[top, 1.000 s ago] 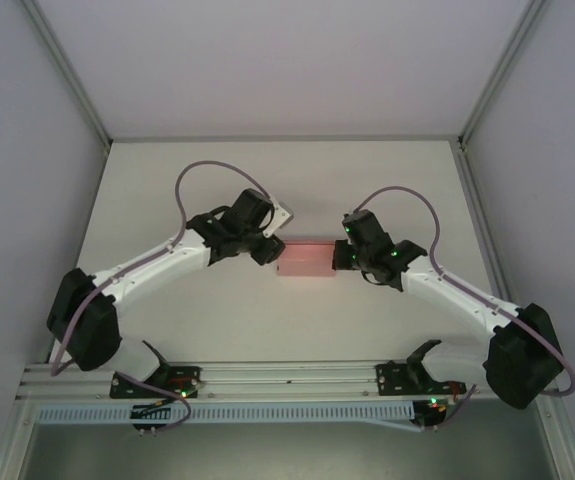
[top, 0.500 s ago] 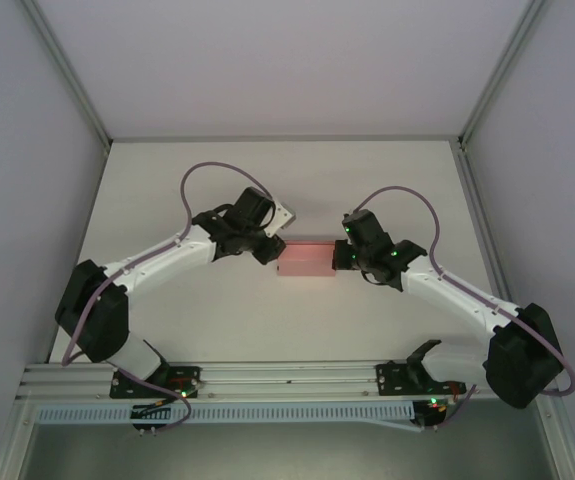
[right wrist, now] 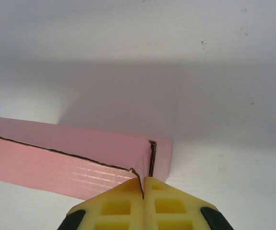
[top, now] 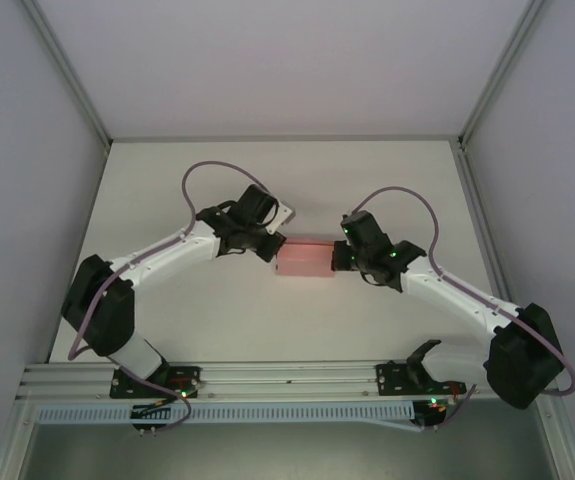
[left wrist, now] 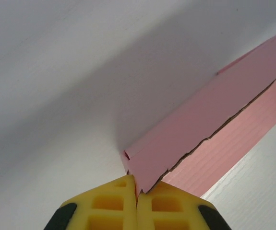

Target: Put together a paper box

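The pink paper box [top: 306, 259] lies in the middle of the white table, held from both ends. My left gripper [top: 272, 252] is at its left end, the yellow fingertips [left wrist: 114, 201] pressed together on a pink corner flap [left wrist: 142, 178] of the paper box [left wrist: 210, 115]. At the right end my right gripper [top: 341, 256] is shut on the box's end wall, a thin card edge pinched between its yellow fingertips [right wrist: 123, 201]. The box's long side [right wrist: 56, 163] runs off to the left in the right wrist view, with a dark seam along the top.
The white table [top: 267, 180] is bordered by grey walls and metal posts at the back corners. A metal rail [top: 287, 380] with the arm bases runs along the near edge. Purple cables [top: 207, 175] arch over both arms.
The left gripper has closed onto the box's left corner flap, and the left arm's elbow has swung inward. The right gripper and the box have stayed put.
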